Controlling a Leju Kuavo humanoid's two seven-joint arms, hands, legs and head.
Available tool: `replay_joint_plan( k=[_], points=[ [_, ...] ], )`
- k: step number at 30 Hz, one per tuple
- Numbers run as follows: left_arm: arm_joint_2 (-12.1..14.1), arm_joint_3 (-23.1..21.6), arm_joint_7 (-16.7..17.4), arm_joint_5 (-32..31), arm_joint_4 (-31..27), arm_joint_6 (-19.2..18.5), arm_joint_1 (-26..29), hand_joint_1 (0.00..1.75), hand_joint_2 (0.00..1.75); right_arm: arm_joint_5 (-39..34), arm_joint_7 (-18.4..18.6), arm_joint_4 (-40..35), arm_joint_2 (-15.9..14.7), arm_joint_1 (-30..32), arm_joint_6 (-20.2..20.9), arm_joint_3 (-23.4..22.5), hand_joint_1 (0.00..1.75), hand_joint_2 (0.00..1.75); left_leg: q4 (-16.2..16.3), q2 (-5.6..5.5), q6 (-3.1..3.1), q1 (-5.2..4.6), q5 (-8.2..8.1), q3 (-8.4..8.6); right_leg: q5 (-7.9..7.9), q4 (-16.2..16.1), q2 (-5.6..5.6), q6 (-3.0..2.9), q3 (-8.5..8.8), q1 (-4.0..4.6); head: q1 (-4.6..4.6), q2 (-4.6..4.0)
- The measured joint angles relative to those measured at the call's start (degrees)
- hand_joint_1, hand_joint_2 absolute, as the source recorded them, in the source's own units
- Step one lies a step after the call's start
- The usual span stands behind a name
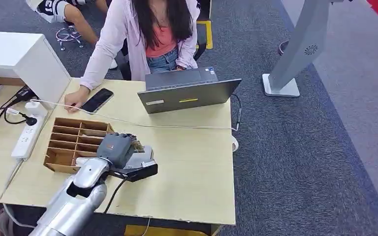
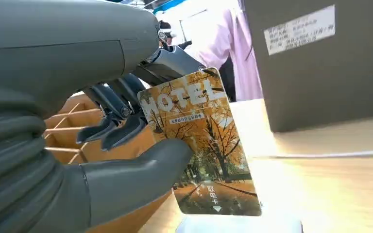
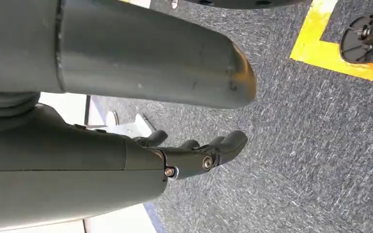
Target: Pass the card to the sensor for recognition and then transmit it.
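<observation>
Card [image 2: 201, 145] is a hotel key card with an autumn-tree picture and "HOTEL" printed across it, and the left hand [image 1: 119, 147] has it pinched between the thick grey thumb [image 2: 141, 170] and the darker fingers [image 2: 121, 128]. It's held upright right over a pale flat pad [image 2: 238, 225], just beside the wooden divider box [image 1: 74, 140] near the bench's [image 1: 197, 162] front left part. Can't tell if the card's bottom edge actually touches the pad. Right hand [image 3: 194, 155] hangs over grey carpet, fingers apart and only loosely bent, holding nothing. Far edge of the bench: a person [image 1: 147, 34] in a pink shirt sits at a grey laptop [image 1: 187, 91], 1 hand by a black phone [image 1: 97, 100]. White power strip [image 1: 27, 135] on the left.
</observation>
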Motion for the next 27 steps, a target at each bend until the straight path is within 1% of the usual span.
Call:
replay_joint_plan(
  k=[9,21,25,27],
  points=[
    [-0.44,0.0,0.22,-0.22,1.44,-0.09,-0.12,1.75,1.75,0.07,-0.02,0.0,0.17,0.02,0.0,-0.28,0.0,0.0,0.0,0.0,0.0,0.0,0.0,0.0,0.0,0.0,0.0,0.0,0.0,0.0,0.0,0.0],
    [-0.77,0.0,-0.11,0.44,4.33,-2.97,-2.22,1.75,1.75,0.98,-0.07,0.0,0.17,0.02,0.02,-1.05,0.0,0.0,0.0,0.0,0.0,0.0,0.0,0.0,0.0,0.0,0.0,0.0,0.0,0.0,0.0,0.0],
    [-0.77,0.0,1.07,-0.37,4.79,-1.99,-2.74,1.75,1.75,1.16,-0.07,0.02,0.2,0.02,0.07,-1.4,0.0,0.0,0.0,0.0,0.0,0.0,0.01,0.0,0.0,0.0,0.0,0.0,0.0,0.0,0.0,0.0],
    [-0.74,0.0,1.73,-0.59,4.77,-0.89,-3.49,1.75,1.75,1.66,-0.18,0.02,0.2,0.03,0.09,-1.44,0.0,0.0,0.0,-0.01,0.0,0.0,0.01,-0.01,0.0,0.0,-0.01,0.0,0.0,0.0,0.02,0.0]
  ],
)
